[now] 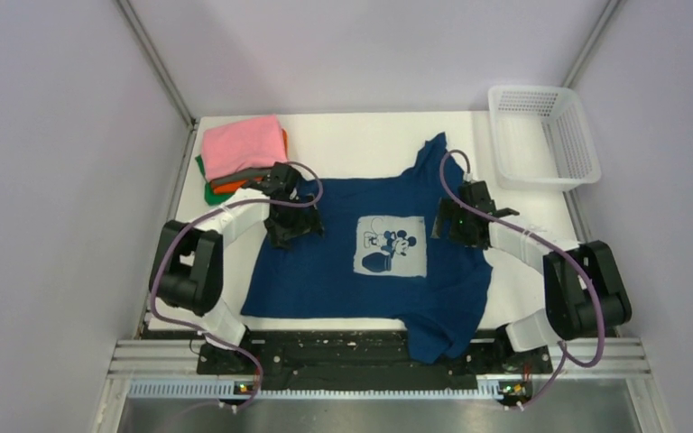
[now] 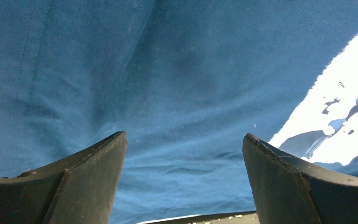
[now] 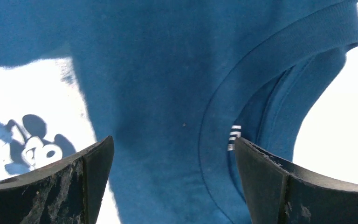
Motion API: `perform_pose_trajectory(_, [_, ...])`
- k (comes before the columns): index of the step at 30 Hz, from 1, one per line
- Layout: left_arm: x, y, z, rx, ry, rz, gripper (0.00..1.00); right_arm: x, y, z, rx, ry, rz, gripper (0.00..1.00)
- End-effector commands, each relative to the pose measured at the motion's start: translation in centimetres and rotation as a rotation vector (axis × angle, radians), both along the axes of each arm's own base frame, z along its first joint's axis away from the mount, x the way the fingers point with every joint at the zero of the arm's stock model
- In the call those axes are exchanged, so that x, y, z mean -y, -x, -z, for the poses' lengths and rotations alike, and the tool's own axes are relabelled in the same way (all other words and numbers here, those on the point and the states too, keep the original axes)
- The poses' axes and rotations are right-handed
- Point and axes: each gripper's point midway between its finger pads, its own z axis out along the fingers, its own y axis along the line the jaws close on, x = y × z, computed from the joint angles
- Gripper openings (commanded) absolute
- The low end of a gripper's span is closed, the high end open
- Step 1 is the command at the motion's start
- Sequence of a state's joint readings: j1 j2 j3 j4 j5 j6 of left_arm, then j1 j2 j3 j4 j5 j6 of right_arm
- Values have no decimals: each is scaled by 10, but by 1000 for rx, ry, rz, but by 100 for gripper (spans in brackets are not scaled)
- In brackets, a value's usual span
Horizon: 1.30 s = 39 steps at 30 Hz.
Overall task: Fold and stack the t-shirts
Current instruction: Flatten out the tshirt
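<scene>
While the navy t-shirt [image 1: 325, 275] lies spread mid-table, the left gripper [image 2: 184, 136] at its nine o'clock and the right gripper [image 3: 174, 138] at three hang over it, jaws wide and empty. At ten o'clock sit the folded t-shirts [image 1: 242, 147].

pale walls [image 1: 54, 180], white table [image 1: 361, 144], metal rail [image 1: 153, 359]

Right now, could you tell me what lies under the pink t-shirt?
Edges of grey cloth, orange cloth and green cloth show beneath the pink t-shirt; the rest is covered.
</scene>
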State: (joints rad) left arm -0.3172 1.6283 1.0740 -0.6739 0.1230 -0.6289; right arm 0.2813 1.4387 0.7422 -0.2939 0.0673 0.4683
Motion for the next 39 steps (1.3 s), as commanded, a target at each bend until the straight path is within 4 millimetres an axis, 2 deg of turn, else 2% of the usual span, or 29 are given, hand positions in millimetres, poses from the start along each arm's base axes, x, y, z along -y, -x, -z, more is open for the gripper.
perform_pose_trajectory(1, [3,-10,18,-16,-16,12,99,5,-27,8,32,50,56,99])
perform_pose_trajectory(3, [-9,-24,22,-6,-92,-17,99,9,-45,23,0,94,66,99])
perform_pose_trajectory(7, [-26,-60,30,12,-187,-62,99,23,-102,37,-11,176,90,99])
perform_pose_trajectory(8, [-27,-71,33,12,-189,-64,99,24,-122,36,-4,174,97,99])
perform_pose_trajectory(10, [-31,-89,35,-9,-208,-87,98,26,-150,34,4,179,104,99])
perform_pose_trajectory(12, [-32,-110,27,5,-236,-94,98,27,-174,22,38,202,97,99])
perform_pose_trajectory(14, [-28,-127,13,39,-231,-82,97,28,-192,1,76,223,97,99])
perform_pose_trajectory(16, [-20,-138,-4,90,-192,-73,98,33,-205,-21,128,255,104,99])
perform_pose_trajectory(18, [-14,-142,-18,122,-157,-66,98,35,-211,-44,161,267,101,99])
perform_pose_trajectory(20, [-10,-136,-27,133,-144,-59,98,29,-204,-60,169,244,68,99])
perform_pose_trajectory(23, [-6,-116,-42,148,-144,-42,98,15,-175,-80,181,246,2,99])
perform_pose_trajectory(27, [-12,-70,-62,180,-157,-57,98,0,-116,-91,172,191,-36,99])
perform_pose_trajectory(28, [-17,-57,-68,191,-157,-75,98,-1,-101,-95,177,156,-24,99])
perform_pose_trajectory(29, [-26,-41,-70,195,-168,-101,98,3,-79,-85,154,139,-6,99])
perform_pose_trajectory(30, [-36,-26,-72,197,-185,-131,98,9,-63,-85,161,134,25,99])
perform_pose_trajectory(33, [-71,26,-64,164,-263,-260,98,24,-21,-87,191,104,85,99])
perform_pose_trajectory(35, [-91,57,-52,133,-305,-343,99,26,3,-88,198,64,102,99])
perform_pose_trajectory(37, [-104,82,-35,101,-305,-409,99,26,21,-91,214,21,106,99])
perform_pose_trajectory(39, [-110,98,-18,67,-278,-458,99,26,33,-91,226,-7,100,99])
